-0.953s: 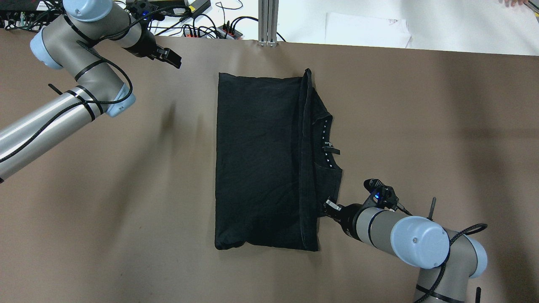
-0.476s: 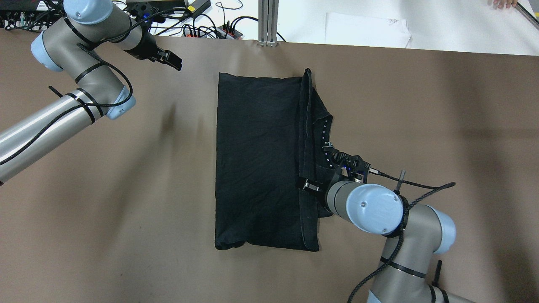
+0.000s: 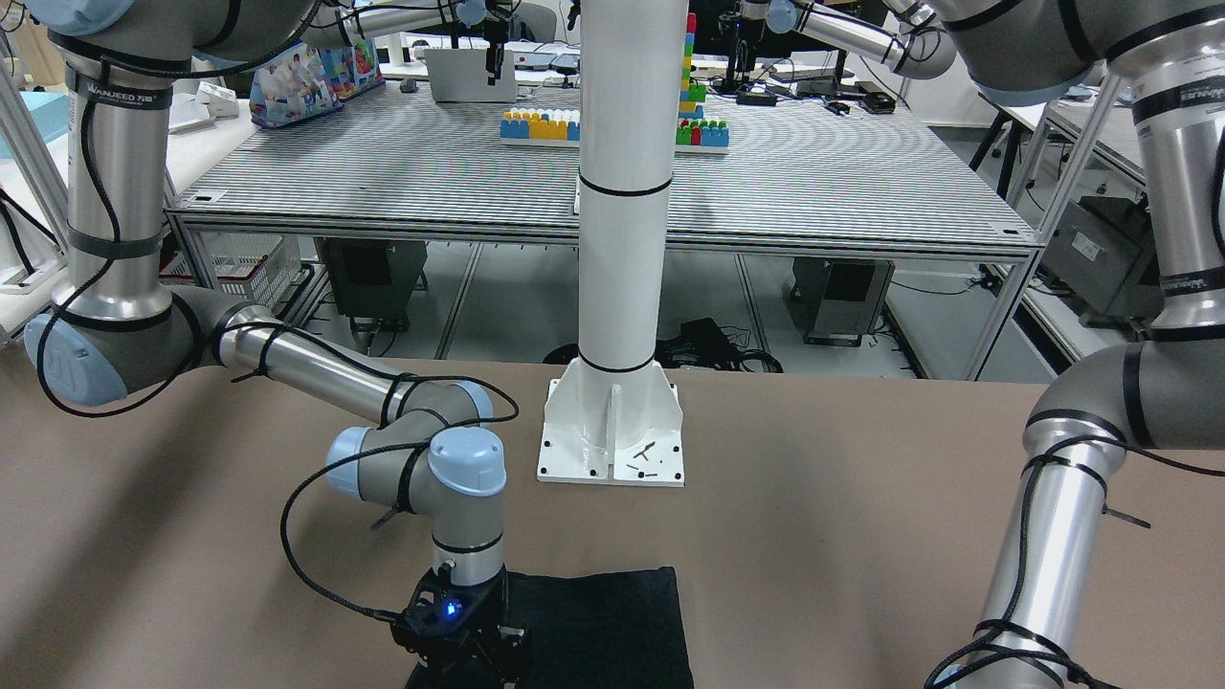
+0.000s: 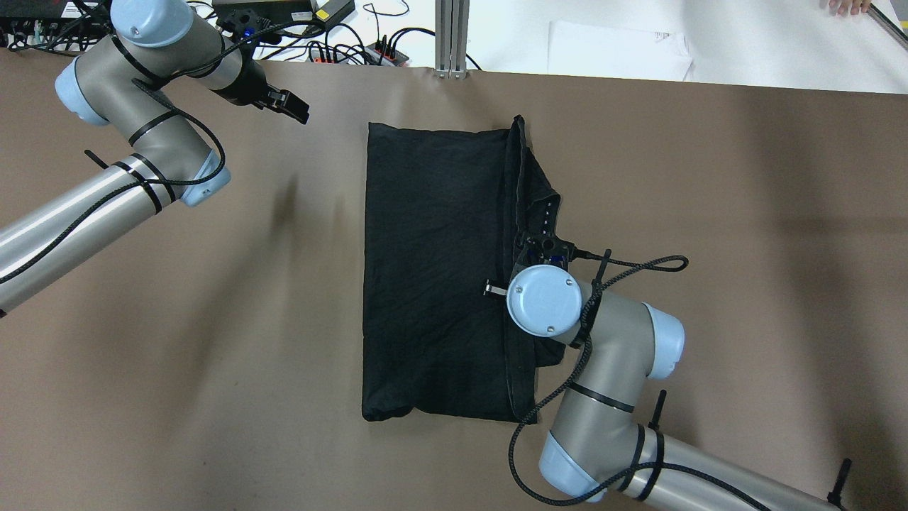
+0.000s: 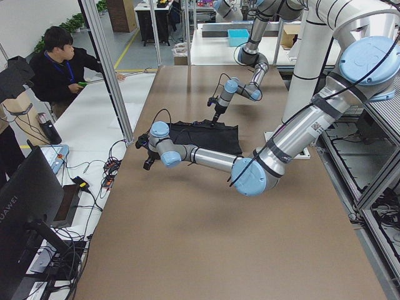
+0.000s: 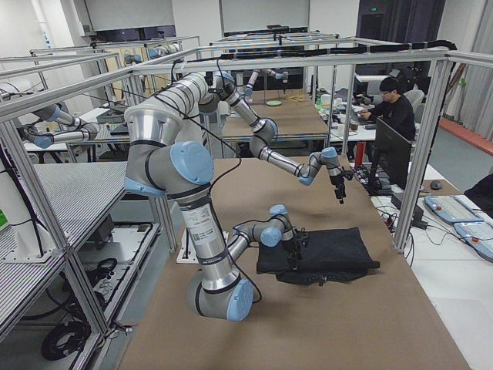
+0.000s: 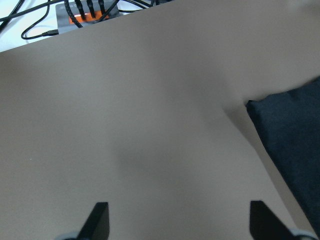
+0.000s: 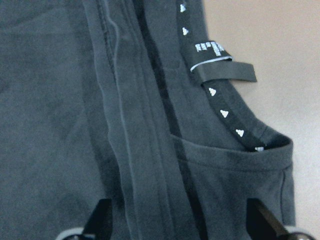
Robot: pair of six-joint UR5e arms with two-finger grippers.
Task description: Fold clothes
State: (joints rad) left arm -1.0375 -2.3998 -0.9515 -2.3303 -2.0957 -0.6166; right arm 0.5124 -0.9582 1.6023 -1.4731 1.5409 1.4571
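Black shirt (image 4: 433, 270) lies flat on the brown worktop (image 4: 709, 213), centre of the overhead frame. It is folded into a tall rectangle, with a doubled edge running top to bottom along its right side. The neck opening sticks out past that edge at centre right.

Right wrist view: collar tape (image 8: 222, 112) with small white triangles runs diagonally through the upper right. A dark label loop (image 8: 225, 70) lies across it. The stacked hems run down the middle of the frame.

Right fingers (image 8: 100, 220) are spread wide apart with nothing between them. They show at the bottom of the wrist frame over the folded edge and the collar area. Whether they touch the cloth, cannot tell. In the overhead view the right wrist is directly above the shirt's right-middle and hides most of the hand. In the front-facing view it points straight down at the shirt at bottom centre-left.

Left fingers (image 7: 100, 222) are also spread wide and empty. They are in the upper left of the overhead frame, above bare worktop, well apart from the shirt. In the left wrist view the shirt's corner shows at the right edge.

A power strip (image 7: 85, 12) with black plugs in orange sockets sits at the top left of that view, past the worktop edge. White paper sheet (image 4: 617, 50) lies at top right of the overhead frame, off the worktop. A person (image 5: 59, 62) is seated at upper left of the left side view.
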